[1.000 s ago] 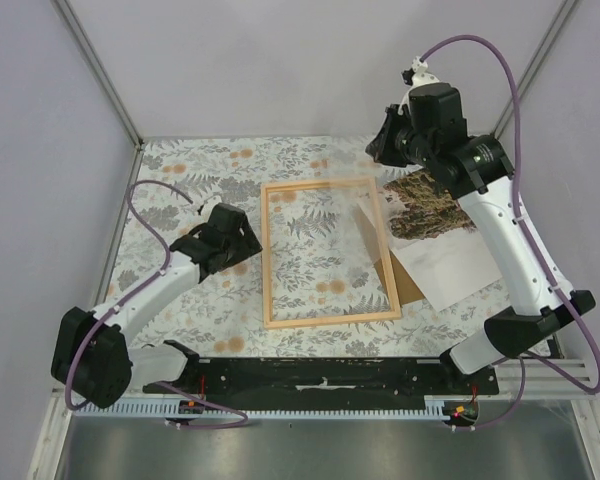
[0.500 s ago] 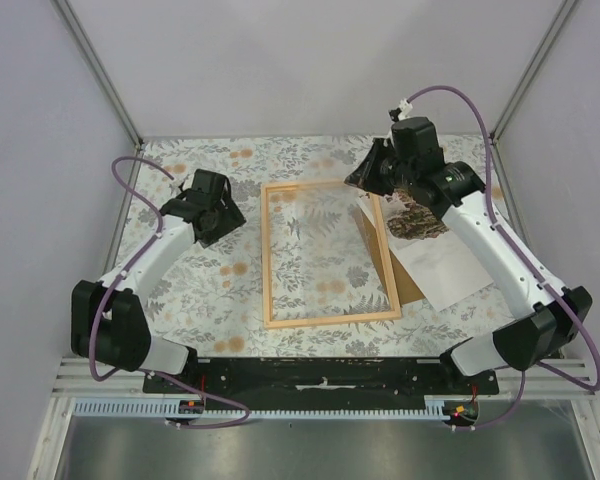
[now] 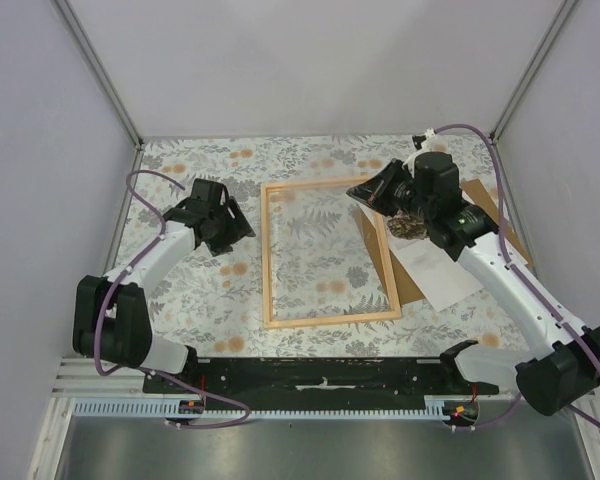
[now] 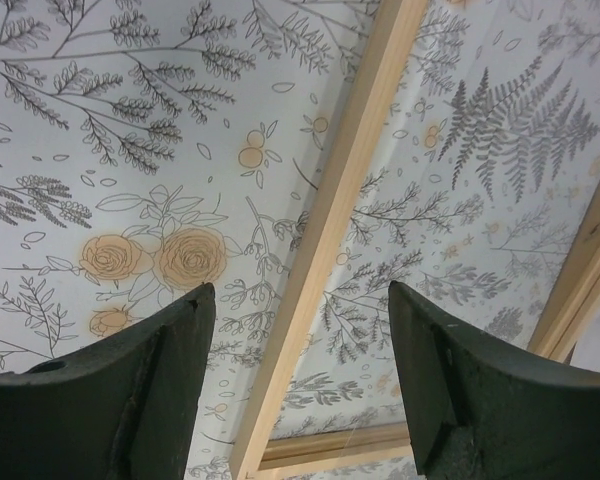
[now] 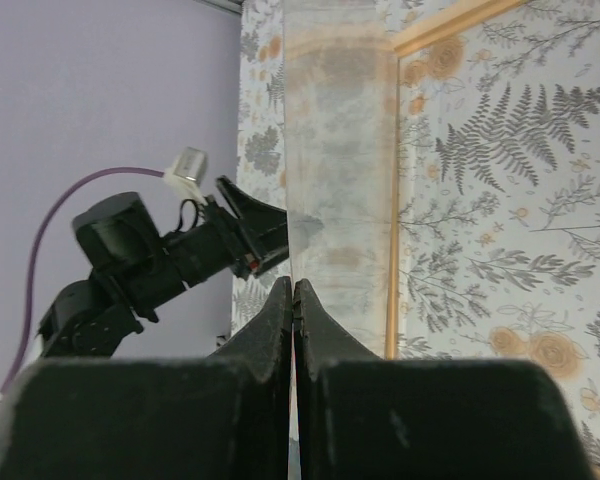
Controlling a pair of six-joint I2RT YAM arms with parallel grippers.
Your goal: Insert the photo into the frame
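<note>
Left arm: we are seeing it bent out toward the table's left edge and angled back in. The left gripper [image 3: 230, 222] is hovering just left of the frame [image 3: 267, 262]. In the wrist view its fingers [image 4: 130, 390] are standing wide apart above the frame's left rail, gripping nothing.

Right arm: it is slanting from its base to the frame's far right corner. There the right gripper [image 5: 293, 290] is pinching a clear pane [image 5: 340, 150], fingers pressed tight together on its edge.

The photo [image 3: 412, 226] is lying outside the frame, just right of it, on a white sheet [image 3: 445, 268], partly hidden under the right arm.

We are finding no readable labels or writing.

We are counting two arms, one frame, one photo, one pane and one white sheet. Brown board [image 3: 410, 290] is showing at two edges of the sheet; we cannot tell whether it is one piece.
</note>
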